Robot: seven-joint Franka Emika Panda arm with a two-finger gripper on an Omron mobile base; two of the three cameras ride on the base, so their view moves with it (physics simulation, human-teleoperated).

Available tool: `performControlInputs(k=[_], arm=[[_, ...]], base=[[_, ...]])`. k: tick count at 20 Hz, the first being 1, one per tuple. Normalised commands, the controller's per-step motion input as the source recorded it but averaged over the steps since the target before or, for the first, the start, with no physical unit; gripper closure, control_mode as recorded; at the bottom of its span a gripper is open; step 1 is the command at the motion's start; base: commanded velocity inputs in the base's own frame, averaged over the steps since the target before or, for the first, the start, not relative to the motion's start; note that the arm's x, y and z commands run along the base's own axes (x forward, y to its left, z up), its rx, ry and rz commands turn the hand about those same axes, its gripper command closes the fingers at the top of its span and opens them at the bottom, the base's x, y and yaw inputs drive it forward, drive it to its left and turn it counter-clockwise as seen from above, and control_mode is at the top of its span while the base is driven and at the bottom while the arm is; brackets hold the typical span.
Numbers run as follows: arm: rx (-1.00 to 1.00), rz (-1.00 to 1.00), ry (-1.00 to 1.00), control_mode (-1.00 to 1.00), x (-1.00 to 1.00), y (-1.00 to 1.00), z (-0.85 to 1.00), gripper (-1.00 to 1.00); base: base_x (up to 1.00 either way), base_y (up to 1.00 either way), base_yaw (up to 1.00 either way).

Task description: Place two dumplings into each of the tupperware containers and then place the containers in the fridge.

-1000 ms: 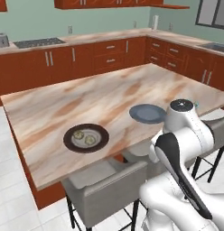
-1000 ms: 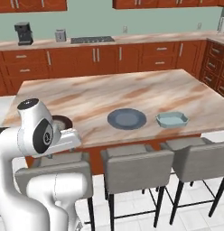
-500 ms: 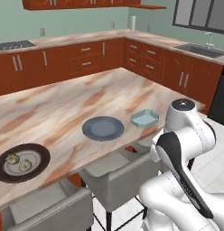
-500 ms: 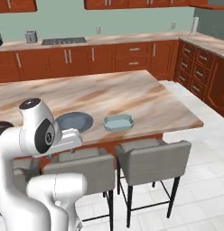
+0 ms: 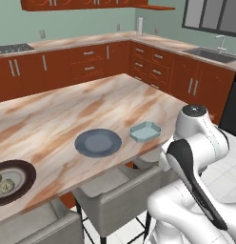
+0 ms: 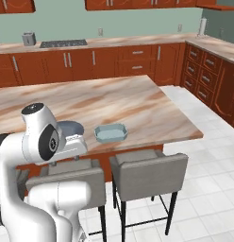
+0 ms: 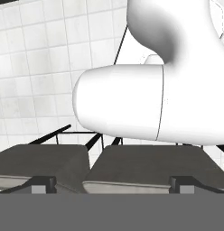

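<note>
Left base view: on the marble island [image 5: 67,114], one teal tub [image 5: 145,131] sits open and empty near the front edge, at about 3 o'clock from the round grey-blue plate [image 5: 98,142] and just beside it without touching. At 9 o'clock, cut off by the frame's edge, a dark-rimmed plate [image 5: 17,181] carries two pale dumplings [image 5: 5,186] lying side by side. Grey stools [image 5: 122,190] are tucked under the island's near side. The white arm [image 5: 196,157] rises at 4 o'clock, folded back over itself. Red-brown cabinets [image 5: 91,59] line the far wall, with a sink [image 5: 210,55] at 2 o'clock.

Right base view: the tub [image 6: 110,133] lies near the island's [image 6: 114,101] front edge, at 3 o'clock from the grey-blue plate [image 6: 71,127], which is partly hidden behind the arm [image 6: 41,137]. Two stools [image 6: 147,172] stand below the edge. A cooktop [image 6: 63,43] sits on the far counter at 11 o'clock.

Hand view: the gripper [image 7: 111,184] points toward the white tiled floor [image 7: 37,58] and two grey stool seats [image 7: 145,164] just beyond the fingertips [image 7: 41,182]. The two dark tips stand well apart with nothing between them, so the gripper is released.
</note>
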Motion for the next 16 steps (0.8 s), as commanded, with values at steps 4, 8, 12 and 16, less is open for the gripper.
performControlInputs(k=[4,8,12,16], arm=[[0.0,0.0,0.0,1.0,0.0,0.0,0.0,-1.0],[0.0,0.0,0.0,1.0,0.0,0.0,0.0,-1.0],[0.0,0.0,0.0,1.0,0.0,0.0,0.0,-1.0],[0.0,0.0,0.0,1.0,0.0,0.0,0.0,-1.0]], base=[[0.05,0.48,0.01],[0.0,0.84,-0.01],[0.1,0.94,0.2],[0.0,0.75,0.62]])
